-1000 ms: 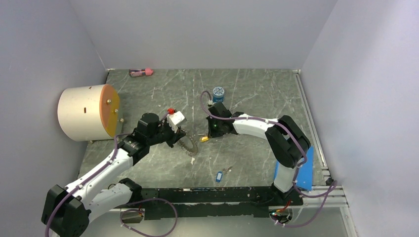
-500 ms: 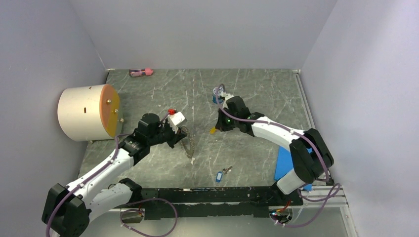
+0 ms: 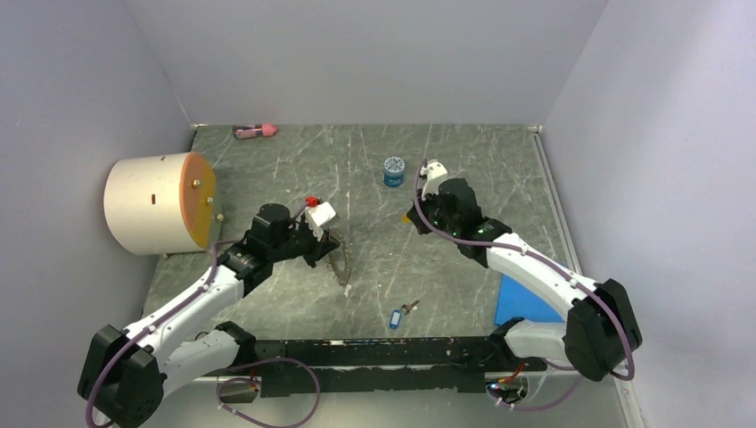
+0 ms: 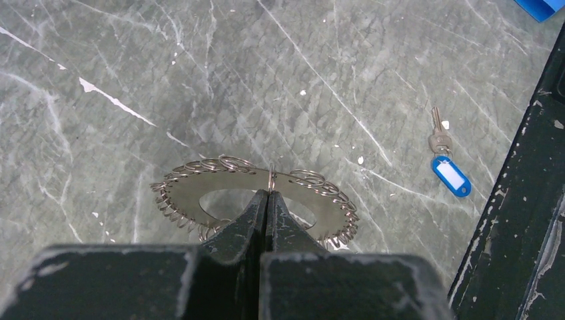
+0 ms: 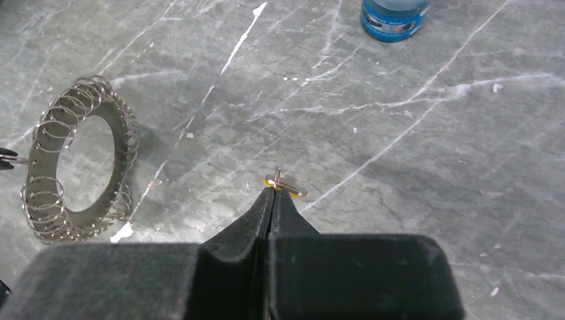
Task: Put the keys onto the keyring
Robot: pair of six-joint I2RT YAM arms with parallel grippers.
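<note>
the left gripper (image 4: 268, 195) has its fingers pressed together on one small wire loop (image 4: 272, 179) at the rim of the keyring (image 4: 193, 181), which hangs on edge over the marbled table (image 3: 464, 156) (whether its lower rim touches the surface i cannot tell). the right gripper (image 5: 272, 191) pinches the yellow-headed key (image 5: 269, 181) at its very tips, up off the table, well apart from the keyring and to its right. the blue-tagged key (image 4: 451, 177) lies flat on the table near the black front rail (image 4: 526, 200), apart from both grippers. a blue jar (image 5: 394, 13) stands beyond the right gripper.
</note>
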